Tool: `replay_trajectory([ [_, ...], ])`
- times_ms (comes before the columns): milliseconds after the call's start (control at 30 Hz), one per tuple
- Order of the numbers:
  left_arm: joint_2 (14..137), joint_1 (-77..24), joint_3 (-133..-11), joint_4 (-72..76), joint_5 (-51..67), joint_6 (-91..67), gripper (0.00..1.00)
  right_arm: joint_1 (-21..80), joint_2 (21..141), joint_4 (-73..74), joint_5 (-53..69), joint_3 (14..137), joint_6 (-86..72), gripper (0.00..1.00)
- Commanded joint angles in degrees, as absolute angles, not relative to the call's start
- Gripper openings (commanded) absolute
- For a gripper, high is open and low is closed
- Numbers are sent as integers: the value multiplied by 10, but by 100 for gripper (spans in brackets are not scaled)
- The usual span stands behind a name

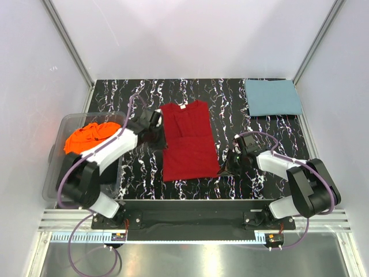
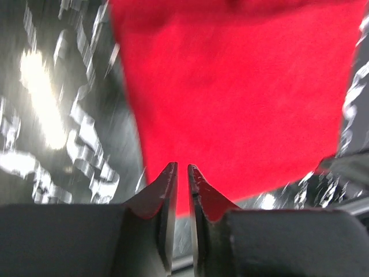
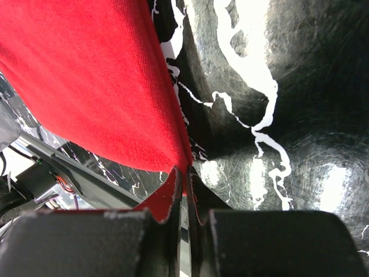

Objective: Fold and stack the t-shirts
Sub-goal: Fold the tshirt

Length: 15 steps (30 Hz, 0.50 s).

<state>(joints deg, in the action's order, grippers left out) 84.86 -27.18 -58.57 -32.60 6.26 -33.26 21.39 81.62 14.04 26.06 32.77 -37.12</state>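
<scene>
My right gripper (image 3: 183,173) pinches the near right corner of the red t-shirt (image 1: 189,144) for folding; my left gripper (image 2: 182,168), blurred, seems slightly parted, empty.

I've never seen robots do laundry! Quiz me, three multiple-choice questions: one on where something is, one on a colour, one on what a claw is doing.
1. Where is the orange t-shirt?
A) on the floor
B) in the clear bin at left
C) on a shelf

2. What colour is the folded t-shirt at the far right?
A) teal-blue
B) yellow
C) white

3. What is the right gripper doing?
A) hanging wide open
B) holding a cup
C) pinching a corner of the red t-shirt

Answers: B, it lies crumpled inside the bin; A, the top view shows it teal-blue; C, red cloth runs into its closed fingertips.
</scene>
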Motion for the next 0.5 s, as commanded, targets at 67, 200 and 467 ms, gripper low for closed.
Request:
replay_trajectory([
  [67, 965, -249, -651, -287, 95, -309, 14, 217, 786, 149, 254, 325, -371, 8],
  [200, 1022, -235, -704, -287, 61, -294, 14, 217, 782, 149, 256, 323, -377, 9],
  [467, 1114, -195, -762, -300, 35, -268, 13, 221, 763, 146, 260, 320, -392, 13],
])
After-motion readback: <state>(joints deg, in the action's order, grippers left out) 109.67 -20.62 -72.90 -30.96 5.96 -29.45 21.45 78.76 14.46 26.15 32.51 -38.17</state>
